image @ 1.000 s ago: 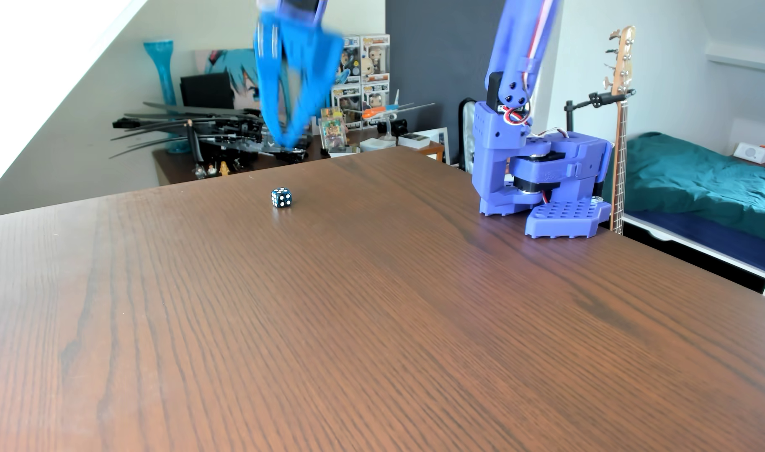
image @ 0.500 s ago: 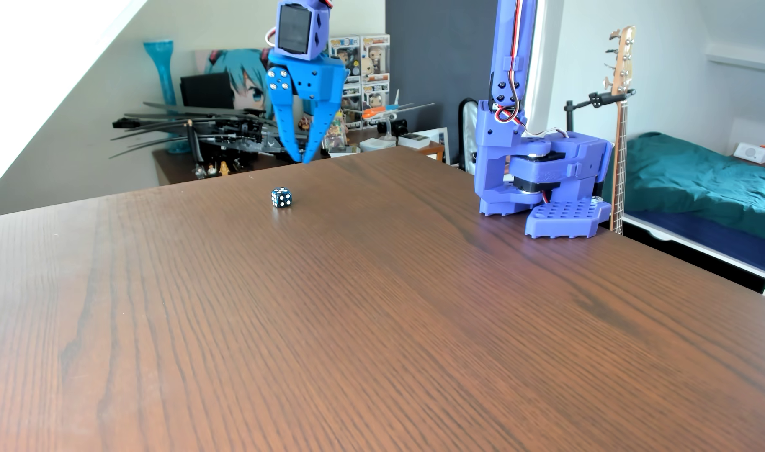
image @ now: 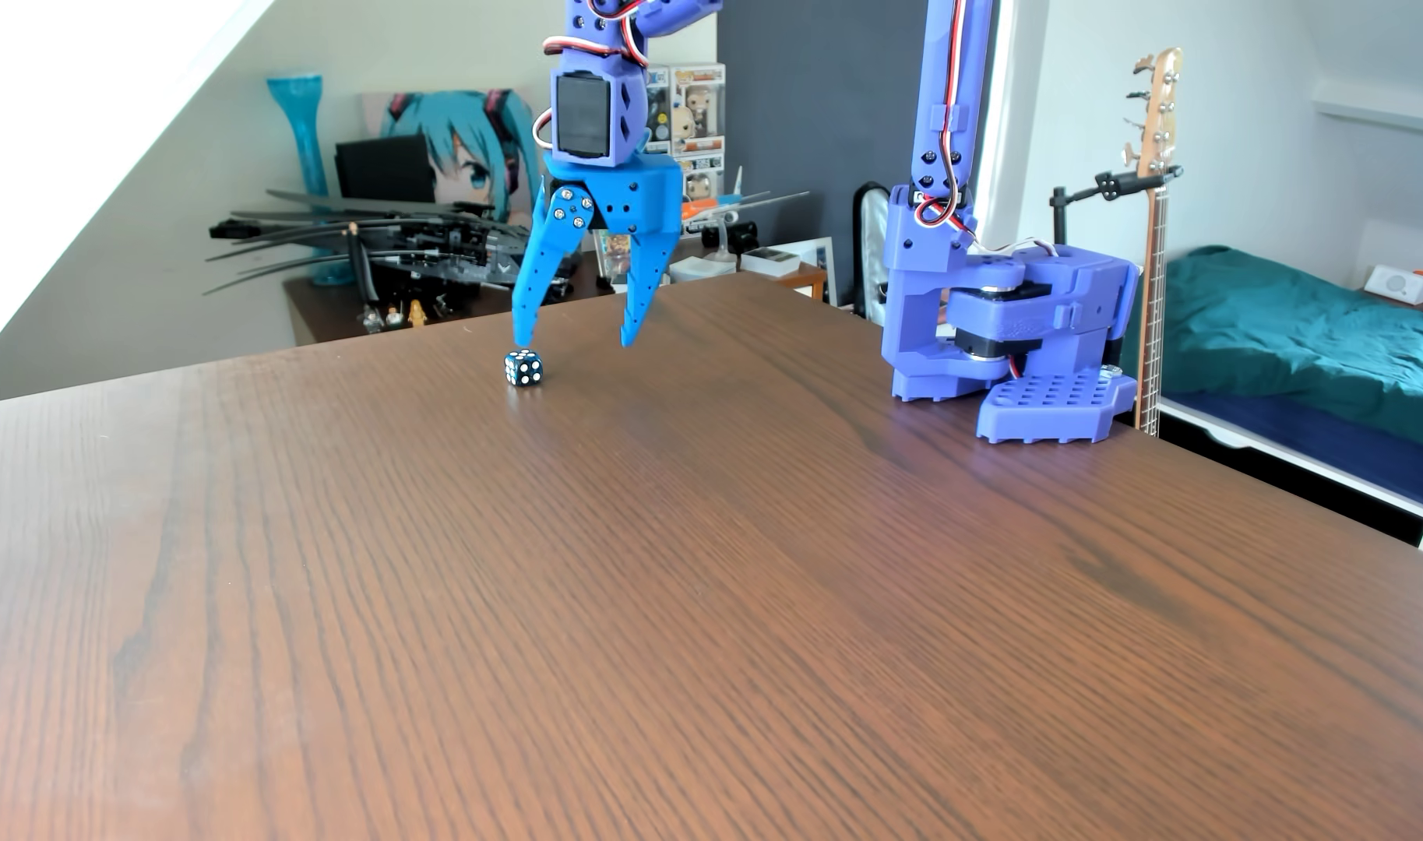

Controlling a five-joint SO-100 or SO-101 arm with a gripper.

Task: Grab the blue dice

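In the other view, the gripper (image: 576, 338) has come down and swung right since half a second ago, and its jaws, then nearly together, now stand spread wide. That reads as the approach ending and the arm getting set to straddle its target.

The blue dice (image: 523, 368) sits on the wooden table (image: 692, 606) where it was, towards the far edge and left of the arm's base (image: 1015, 348). The left fingertip (image: 523, 335) hangs right above the dice's top face; from this low angle it is hard to say whether it touches or stands just clear. The right fingertip (image: 630, 333) is off to the right, so the dice lies under one finger, not between the two. My judgement: the gripper needs to shift left before closing, or the left finger may knock the dice away.
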